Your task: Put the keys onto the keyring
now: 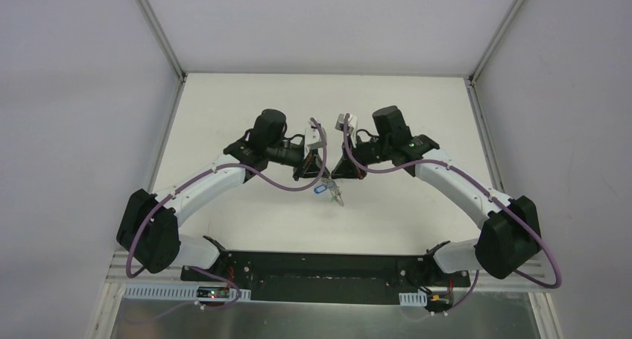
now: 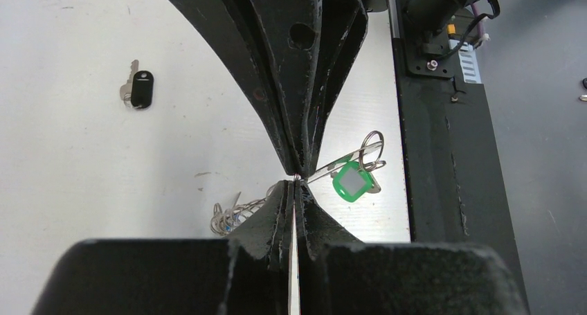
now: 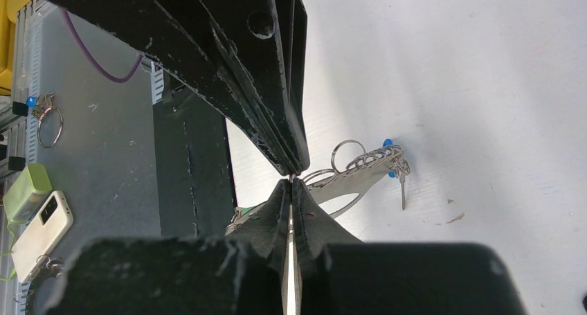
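The left arm (image 1: 216, 181) and right arm (image 1: 456, 179) converge mid-frame in the top view, jaws tip to tip with the keyring (image 1: 329, 191) hanging between them, barring the centre. The table (image 1: 246, 104) toward the upper edge lies open. A black key (image 2: 140, 88) lies apart.

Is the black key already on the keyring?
No, the black key lies alone on the table, well apart from the keyring, which has the green key next to it.

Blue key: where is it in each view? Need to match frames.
Top external: blue key at centre, just below the middle of the picture.
Left wrist: not visible.
Right wrist: right of centre, mostly hidden behind the metal rings.
Shared landmark: the keyring.
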Motion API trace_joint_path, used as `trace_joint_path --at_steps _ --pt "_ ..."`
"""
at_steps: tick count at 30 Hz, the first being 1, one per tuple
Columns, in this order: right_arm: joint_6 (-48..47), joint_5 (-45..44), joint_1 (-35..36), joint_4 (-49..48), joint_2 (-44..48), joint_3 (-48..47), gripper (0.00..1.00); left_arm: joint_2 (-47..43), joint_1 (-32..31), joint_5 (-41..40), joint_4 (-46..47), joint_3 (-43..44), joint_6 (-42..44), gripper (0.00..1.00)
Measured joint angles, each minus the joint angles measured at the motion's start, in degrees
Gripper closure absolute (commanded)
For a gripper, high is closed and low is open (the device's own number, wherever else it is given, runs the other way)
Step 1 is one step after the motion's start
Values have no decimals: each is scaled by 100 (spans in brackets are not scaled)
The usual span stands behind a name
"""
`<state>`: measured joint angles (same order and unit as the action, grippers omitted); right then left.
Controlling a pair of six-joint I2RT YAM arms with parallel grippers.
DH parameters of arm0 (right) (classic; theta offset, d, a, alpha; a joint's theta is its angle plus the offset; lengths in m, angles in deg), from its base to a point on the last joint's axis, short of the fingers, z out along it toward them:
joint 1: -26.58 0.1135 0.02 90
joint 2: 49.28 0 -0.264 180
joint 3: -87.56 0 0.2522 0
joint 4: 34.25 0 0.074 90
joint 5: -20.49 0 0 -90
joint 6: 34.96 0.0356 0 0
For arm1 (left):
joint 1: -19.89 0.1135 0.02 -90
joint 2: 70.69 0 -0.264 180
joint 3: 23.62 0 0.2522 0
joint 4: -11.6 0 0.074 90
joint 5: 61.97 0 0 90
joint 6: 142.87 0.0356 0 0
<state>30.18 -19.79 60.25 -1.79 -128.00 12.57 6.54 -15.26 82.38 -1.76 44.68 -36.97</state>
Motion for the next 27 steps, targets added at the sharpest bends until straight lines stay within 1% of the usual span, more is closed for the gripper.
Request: trace_joint_path --at_steps 12,20,24,27 --pt "46 2 -22 11 2 0 100 46 0 70 -46 37 92 100" --pt "92 33 -59 2 0 0 100 46 0 94 -39 37 197 93" --pt "131 55 -61 -4 0 0 100 46 0 111 -39 37 227 87" --pt "149 70 -76 -57 0 0 100 46 0 122 -42 37 258 85"
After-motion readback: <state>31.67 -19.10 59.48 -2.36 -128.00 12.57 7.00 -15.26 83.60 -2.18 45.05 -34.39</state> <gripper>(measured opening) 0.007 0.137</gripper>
